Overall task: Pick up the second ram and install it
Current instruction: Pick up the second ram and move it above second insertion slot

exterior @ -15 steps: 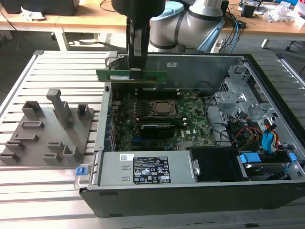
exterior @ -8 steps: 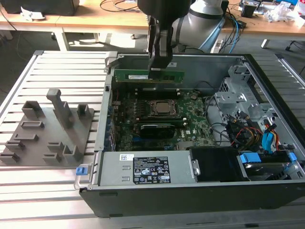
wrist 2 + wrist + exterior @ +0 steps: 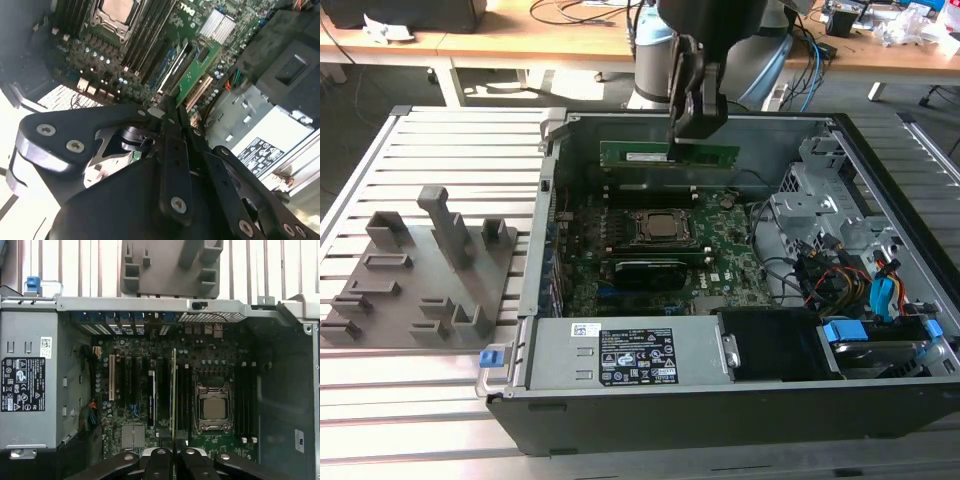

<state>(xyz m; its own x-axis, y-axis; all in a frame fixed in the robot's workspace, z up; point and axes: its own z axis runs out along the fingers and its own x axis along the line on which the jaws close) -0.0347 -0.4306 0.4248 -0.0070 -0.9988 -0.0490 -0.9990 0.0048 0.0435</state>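
My gripper [image 3: 692, 135] is shut on the second ram [image 3: 670, 153], a long flat green stick. I hold it level and on edge in the air inside the open computer case. It hangs over the far part of the motherboard [image 3: 730, 255], behind the square CPU socket [image 3: 650, 228]. In the first wrist view the second ram [image 3: 173, 390] shows edge-on, running out from my gripper [image 3: 174, 456] parallel to the dark memory slots [image 3: 186, 390] beside the CPU socket [image 3: 214, 407]. In the second wrist view the second ram [image 3: 192, 75] sticks out from my gripper [image 3: 171, 112] above the board.
Grey plastic holder blocks [image 3: 420, 270] sit on the slatted table at the exterior view's left. The power supply [image 3: 630, 355] fills the case's near side. A drive cage and bundled cables [image 3: 840, 270] crowd the exterior view's right. Metal case walls [image 3: 555, 180] ring the board.
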